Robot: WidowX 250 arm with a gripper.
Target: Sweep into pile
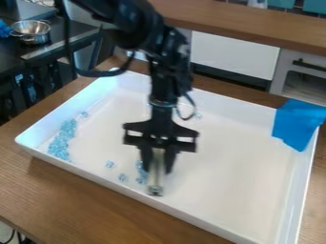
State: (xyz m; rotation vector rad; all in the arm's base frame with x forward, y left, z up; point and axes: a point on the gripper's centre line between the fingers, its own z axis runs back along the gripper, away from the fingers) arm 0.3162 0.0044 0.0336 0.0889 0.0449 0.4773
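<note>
Inside the white tray: pale blue pieces partly gathered, gripper closed on a bar

At the middle of the work surface, a shallow white tray (255, 167) rests on a brown wooden table (83, 200). The arm comes down from the upper left, and its black gripper (157, 170) hangs over the near part of the tray, pointing downward. Its two fingers stand slightly parted, one on each side of a pale, upright bar (157, 177), and are closed on it. The bar extends below the fingertips to a grey lower end, which appears to be part of the same tool, though blur leaves that uncertain.

The main group of pale blue pieces (64, 138) lies in a long, uneven band beside the tray's left wall. One loose piece (84, 114) is just beyond its far end. Two single pieces (110, 164) lie apart from each other between that band and the bar. A small cluster (141, 174) is just to the left of the bar, and another piece (198, 116) lies near the far wall, right of the arm.

A bright blue cloth (297, 123) hangs over the tray's far right corner. Behind, at upper left, a metal bowl (30, 31) rests on a black stovetop (64, 31).
</note>
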